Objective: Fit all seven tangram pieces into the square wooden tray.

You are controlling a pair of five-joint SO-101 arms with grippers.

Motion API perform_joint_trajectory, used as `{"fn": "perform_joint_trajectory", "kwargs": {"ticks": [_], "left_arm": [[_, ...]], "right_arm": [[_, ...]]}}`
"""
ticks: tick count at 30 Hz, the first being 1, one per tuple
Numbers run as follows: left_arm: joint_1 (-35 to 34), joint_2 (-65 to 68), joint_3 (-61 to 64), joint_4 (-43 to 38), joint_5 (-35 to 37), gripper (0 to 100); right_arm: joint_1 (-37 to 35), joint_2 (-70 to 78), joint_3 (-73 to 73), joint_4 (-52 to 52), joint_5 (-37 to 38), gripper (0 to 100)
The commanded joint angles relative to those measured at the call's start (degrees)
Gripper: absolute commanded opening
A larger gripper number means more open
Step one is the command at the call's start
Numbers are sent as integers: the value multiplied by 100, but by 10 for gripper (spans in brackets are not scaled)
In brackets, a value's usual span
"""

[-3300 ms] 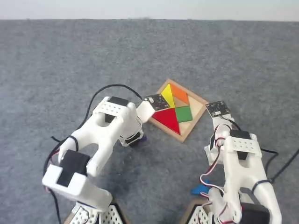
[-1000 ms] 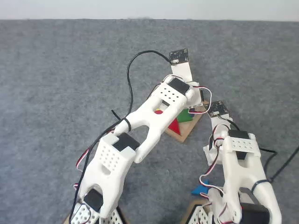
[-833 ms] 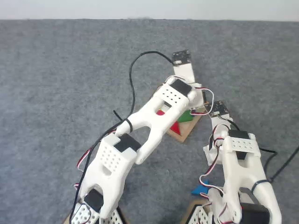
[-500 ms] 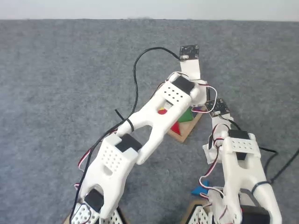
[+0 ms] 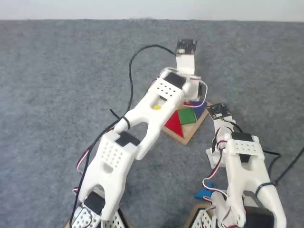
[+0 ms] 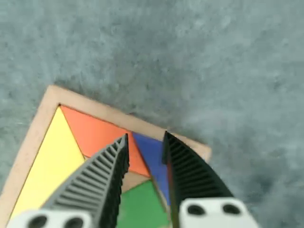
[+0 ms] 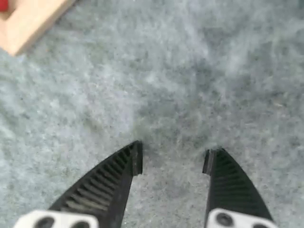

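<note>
The square wooden tray lies at mid-table with red and green pieces in it. My left arm stretches over it. In the left wrist view the tray holds yellow, orange and green pieces around a small bare patch. My left gripper hangs over the tray's corner, its fingers part open above a dark blue piece beside the orange one; the blue piece also peeks out under the wrist. My right gripper stands open over bare carpet just off the tray's corner.
Grey carpet covers the whole table. A small light blue shape lies on the carpet by the right arm's base. The left arm's black cable loops above the tray. Open carpet lies left of and beyond the tray.
The left arm swung from the carpet left of the tray out over the tray, then its wrist shifted over the far right corner. The right arm stayed still.
</note>
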State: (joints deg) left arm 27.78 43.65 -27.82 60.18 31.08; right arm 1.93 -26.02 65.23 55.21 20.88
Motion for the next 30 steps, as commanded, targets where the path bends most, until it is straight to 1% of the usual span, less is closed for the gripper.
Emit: {"fn": "perform_joint_trajectory", "kwargs": {"ticks": [1, 3, 9, 12, 15, 18, 19, 20, 22, 24, 26, 28, 30], "left_arm": [[-44, 299, -259, -149, -185, 97], [-44, 290, -356, 18, -352, 96], [-79, 220, -954, 1046, -615, 94], [-220, 141, -1534, 1503, -879, 94], [-387, -176, -2369, 2321, -1143, 94], [-668, -668, -3292, 3402, -1398, 96], [-809, -800, -3530, 3798, -1495, 97], [-1011, -923, -3697, 4123, -1582, 97], [-1635, -1160, -3248, 4079, -1829, 97], [-2321, -1363, -2501, 4053, -2127, 98], [-2831, -1451, -1745, 3938, -2760, 98], [-3235, -1565, -1138, 3824, -3253, 96], [-3543, -1697, -602, 3596, -3534, 96]], "right_arm": [[-22, -22, 0, -40, -62, 227], [-22, -22, 0, -40, -62, 227], [-4, -22, 0, -40, -62, 227], [-4, -22, 0, -40, -62, 227], [13, -22, 0, -40, -62, 227], [22, -84, 0, -13, -9, 227], [22, -92, -35, 40, 114, 228], [22, -110, -70, 127, 387, 229], [22, -242, -229, 576, 1152, 228], [22, -470, -413, 1358, 2198, 227], [22, -787, -563, 2264, 3402, 227], [22, -1235, -624, 3073, 4492, 226], [22, -1886, -624, 3829, 5512, 226]]}}
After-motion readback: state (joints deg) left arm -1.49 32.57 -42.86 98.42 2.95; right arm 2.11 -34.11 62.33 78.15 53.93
